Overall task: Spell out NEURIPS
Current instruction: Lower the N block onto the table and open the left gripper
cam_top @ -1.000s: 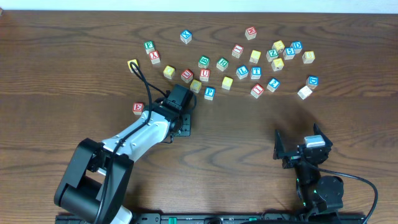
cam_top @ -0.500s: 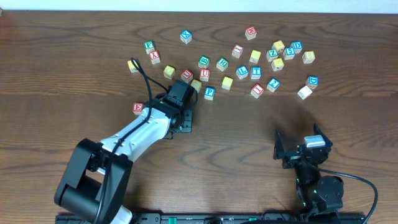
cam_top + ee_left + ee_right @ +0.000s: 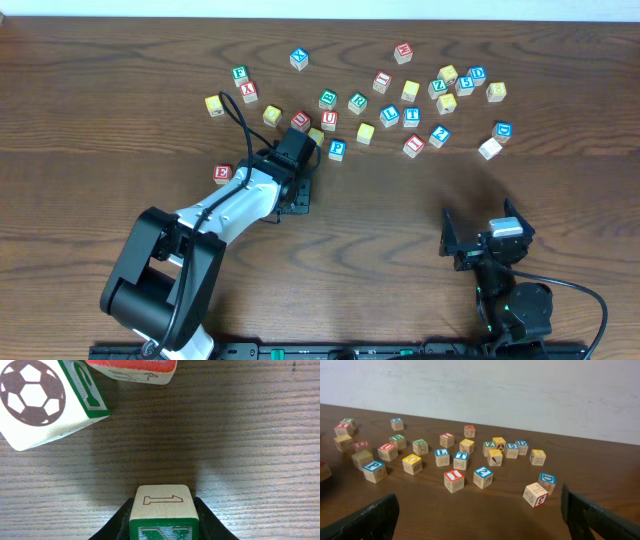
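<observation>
Left tool (image 3: 163, 525) farther forward, green N cube (image 3: 162, 507) between its jaws.

A brown wooden table (image 3: 120, 80) bears scattered letter cubes: a blue T cube (image 3: 411, 116) centre-right, a blue-topped cube (image 3: 298, 58) far, a pale cube (image 3: 489, 148) right.

In the left wrist view, the N cube (image 3: 164, 515) shows a green N on its near face and an outlined 1 on top. Overhead, the E cube (image 3: 222, 173) bears a red E, the P cube (image 3: 337, 150) a blue P, the U cube (image 3: 329, 120) a red U, the T cube (image 3: 411, 116) a blue T. Other letters blur.
</observation>
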